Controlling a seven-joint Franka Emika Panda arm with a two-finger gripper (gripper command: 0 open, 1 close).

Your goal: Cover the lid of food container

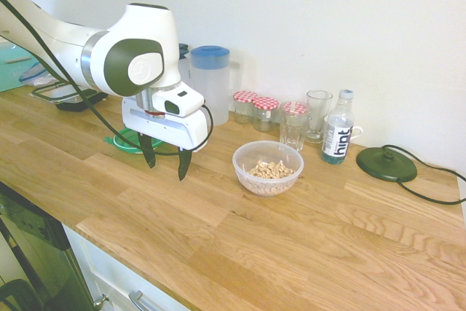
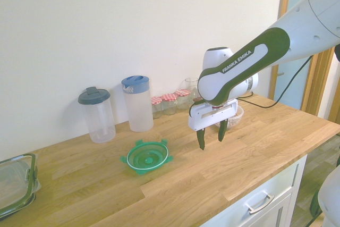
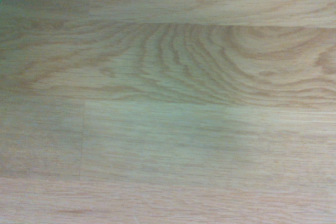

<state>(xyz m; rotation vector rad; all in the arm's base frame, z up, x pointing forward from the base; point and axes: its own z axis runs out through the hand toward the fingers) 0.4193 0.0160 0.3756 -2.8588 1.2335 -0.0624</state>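
At the far side of the wooden counter [image 1: 328, 253], a row of things stands near the wall [image 1: 328, 20]. From left to right come a pitcher with a dark lid [image 2: 99, 120], a pitcher with a blue lid [image 2: 139, 110], three jars [image 1: 265, 117] with red-checked lids, a clear glass [image 1: 316, 125], a "hint" bottle [image 1: 338, 130] and a round green base [image 1: 386, 164]. A dark-rimmed container [image 2: 15, 187] lies at the left. Below the counter's near edge is a white drawer [image 2: 276, 192] with a metal handle [image 2: 261, 203].
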